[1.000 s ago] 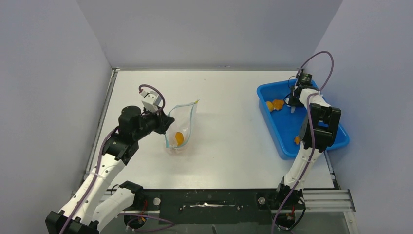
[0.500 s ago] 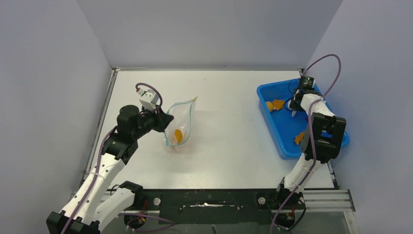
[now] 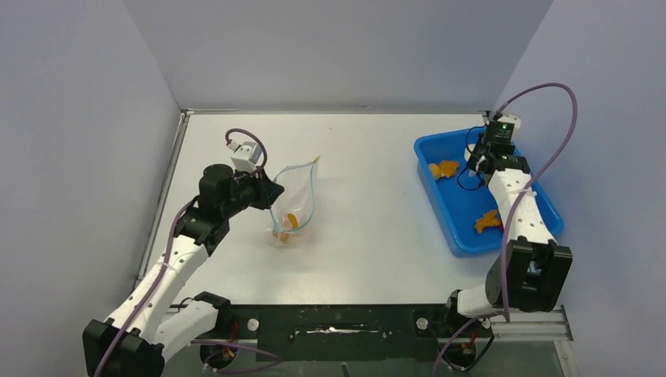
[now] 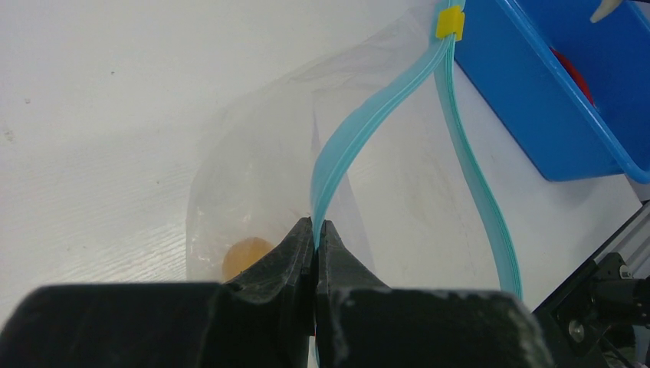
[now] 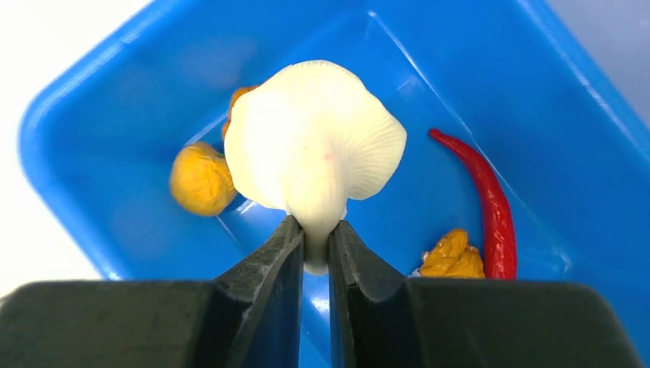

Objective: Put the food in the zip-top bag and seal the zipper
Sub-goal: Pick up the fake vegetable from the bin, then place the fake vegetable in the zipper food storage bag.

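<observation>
The clear zip-top bag (image 3: 294, 196) stands in the middle-left of the table with its mouth open. My left gripper (image 3: 269, 191) is shut on the near side of the blue-green zipper (image 4: 360, 130), fingertips pinching it in the left wrist view (image 4: 315, 226). An orange fruit (image 4: 245, 257) lies in the bag's bottom. My right gripper (image 5: 315, 230) is shut on the stem of the white lump, a mushroom (image 5: 314, 130), held above the blue tray (image 5: 92, 115). A red chili (image 5: 490, 199) and orange pieces (image 5: 201, 178) lie in the tray below it.
The blue tray (image 3: 455, 228) sits at the table's right edge, with orange pieces (image 3: 444, 168) at its far end and one (image 3: 488, 221) nearer. A yellow slider (image 4: 450, 21) sits at the zipper's far end. Grey walls enclose the table on three sides.
My right arm has swung its elbow back toward the base and raised its wrist over the tray. My left gripper has shifted slightly with the bag's edge, and the orange fruit sits lower in the bag.
</observation>
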You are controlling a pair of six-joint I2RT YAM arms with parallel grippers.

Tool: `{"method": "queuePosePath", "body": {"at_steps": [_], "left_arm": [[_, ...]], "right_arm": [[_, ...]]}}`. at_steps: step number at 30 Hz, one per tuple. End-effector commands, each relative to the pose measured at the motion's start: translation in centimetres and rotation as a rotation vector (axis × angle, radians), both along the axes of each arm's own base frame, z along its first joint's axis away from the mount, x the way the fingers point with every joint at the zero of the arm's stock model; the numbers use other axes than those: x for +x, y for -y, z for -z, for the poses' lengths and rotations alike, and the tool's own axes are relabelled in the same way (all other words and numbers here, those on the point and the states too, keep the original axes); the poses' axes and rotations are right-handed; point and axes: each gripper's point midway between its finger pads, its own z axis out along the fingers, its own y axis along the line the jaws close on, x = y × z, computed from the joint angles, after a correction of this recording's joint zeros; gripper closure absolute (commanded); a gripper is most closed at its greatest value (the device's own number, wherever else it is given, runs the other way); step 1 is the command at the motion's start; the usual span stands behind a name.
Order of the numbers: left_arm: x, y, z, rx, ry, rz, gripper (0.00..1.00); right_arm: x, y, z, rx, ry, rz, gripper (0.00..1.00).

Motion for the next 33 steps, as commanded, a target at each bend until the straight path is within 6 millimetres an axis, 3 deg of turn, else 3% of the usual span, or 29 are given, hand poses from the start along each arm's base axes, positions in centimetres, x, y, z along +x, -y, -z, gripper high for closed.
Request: {"method": "queuePosePath", "body": {"at_steps": [1,5,8,11,16,25,30,33], "left_arm": [[1.9,0.7,-5.2,-0.082,0.111,-0.022,1.0],[2.7,0.4,-5.7,-0.082,0.17,-0.053,1.0],[3.8,-0.5,-5.6,-0.052,0.225,-0.111,1.0],[4.2,-0.5,-6.1,-0.034,0.306,-0.097,1.0],[3.7,0.6,-7.4,-0.025,0.432,-0.026,1.0],[3.1,1.6,-4.3,0.014,0.343,0.035,1.0],[2.2,1.7,-3.5,-0.012,0.319,0.042,1.0],[2.1,1.6,-2.9,-0.016,0.298,0.038,1.0]], "right_arm": [[-1.1,-1.4,-6.6,-0.016,0.176,-0.017,0.93],[-2.4,-3.2,-9.9,0.005,0.257,-0.07,0.94],[-3.3,-6.1,-11.6,0.049,0.319,-0.168,0.94],[-4.3,-9.6,-12.3,0.086,0.351,-0.279,0.93],[-5.5,-13.5,-12.9,0.138,0.38,-0.395,0.93],[-8.2,-23.8,-13.5,0.305,0.432,-0.658,0.93],[-10.2,-30.5,-15.2,0.439,0.49,-0.825,0.93],[-11.5,-33.4,-16.3,0.551,0.528,-0.894,0.93]]}}
